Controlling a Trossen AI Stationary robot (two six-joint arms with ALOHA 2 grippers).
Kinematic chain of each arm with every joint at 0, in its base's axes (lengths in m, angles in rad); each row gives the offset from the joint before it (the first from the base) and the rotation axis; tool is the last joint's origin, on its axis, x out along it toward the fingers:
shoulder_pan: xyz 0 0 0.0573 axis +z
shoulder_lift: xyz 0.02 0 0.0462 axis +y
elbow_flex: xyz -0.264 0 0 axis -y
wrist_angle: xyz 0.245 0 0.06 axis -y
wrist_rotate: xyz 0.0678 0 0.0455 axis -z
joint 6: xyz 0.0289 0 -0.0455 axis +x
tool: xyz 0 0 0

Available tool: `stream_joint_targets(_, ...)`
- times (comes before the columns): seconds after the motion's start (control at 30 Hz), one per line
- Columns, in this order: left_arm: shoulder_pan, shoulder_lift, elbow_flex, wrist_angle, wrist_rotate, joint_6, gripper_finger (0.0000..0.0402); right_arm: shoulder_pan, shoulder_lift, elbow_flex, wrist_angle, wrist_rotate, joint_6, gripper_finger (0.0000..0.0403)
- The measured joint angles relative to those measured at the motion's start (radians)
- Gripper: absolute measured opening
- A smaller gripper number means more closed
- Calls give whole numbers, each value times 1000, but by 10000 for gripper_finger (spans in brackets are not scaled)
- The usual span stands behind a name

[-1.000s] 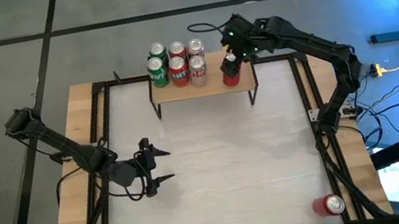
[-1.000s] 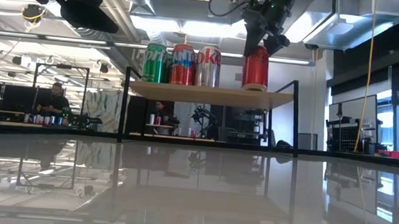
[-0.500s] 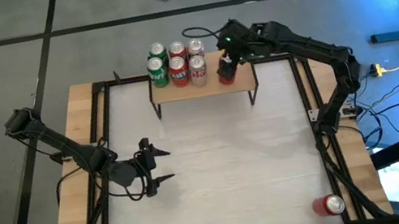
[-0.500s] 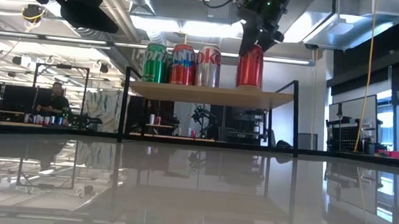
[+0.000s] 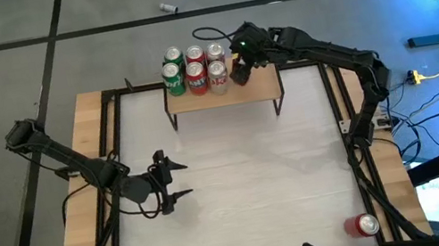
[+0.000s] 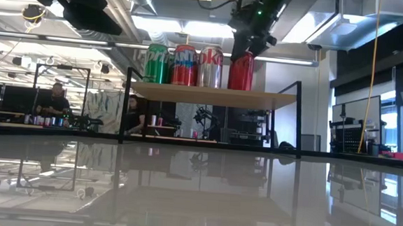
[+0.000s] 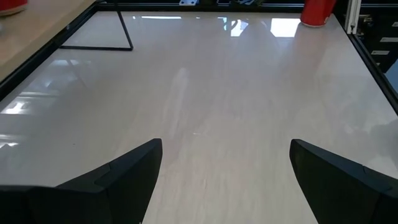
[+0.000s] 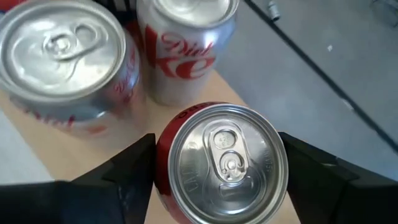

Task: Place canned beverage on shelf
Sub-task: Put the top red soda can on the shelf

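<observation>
Seven cans visible in the high view: six grouped at the upper centre on the shelf [image 5: 223,91], a light-wood board on thin black legs at the far edge of the bench [image 5: 239,183], and one standing near the lower right corner of the frame, a spare red can [image 5: 365,225] on the bench edge. Left part of the shelf carries six cans [image 5: 194,70] in two rows, green, red and silver; just right of them the right tool [image 5: 239,71] sits over the red can [image 5: 240,74], arm reaching in from the right edge. Left tool [image 5: 174,183] hovers over the bench at left centre, fingers spread wide, nothing between them. Low view: shelf [image 6: 213,95] across the middle, four cans showing in a row on it, green can [image 6: 156,63], a red one, a silver one, then the red can [image 6: 241,70] with the right tool [image 6: 247,47] coming down onto its top from the upper frame; red can stands upright on the board, close beside the silver one. People sit in the room behind, left of centre. Left wrist view: two dark fingers [image 7: 118,177] far apart at the bottom, bare glossy bench [image 7: 205,99] between, spare red can [image 7: 318,11] at top right. Right wrist view: red can [image 8: 227,165] seen lid-up at bottom centre, dark fingers [image 8: 124,180] flanking it on both sides, closed around it; two silver-and-red cans [image 8: 68,62] just above it on the wood.
</observation>
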Motion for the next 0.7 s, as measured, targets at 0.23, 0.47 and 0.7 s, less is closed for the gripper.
stream_joint_targets(0.23, 0, 0, 0, 0, 0, 0, 343, 0, -1, 0, 42, 39, -23, 286)
stream_joint_targets(0.47, 0, 0, 0, 0, 1, 0, 343, -2, 17, 0, 76, 51, -52, 289)
stream_joint_targets(0.7, 0, 0, 0, 0, 3, 0, 343, -28, 35, 1, 85, 43, -65, 291)
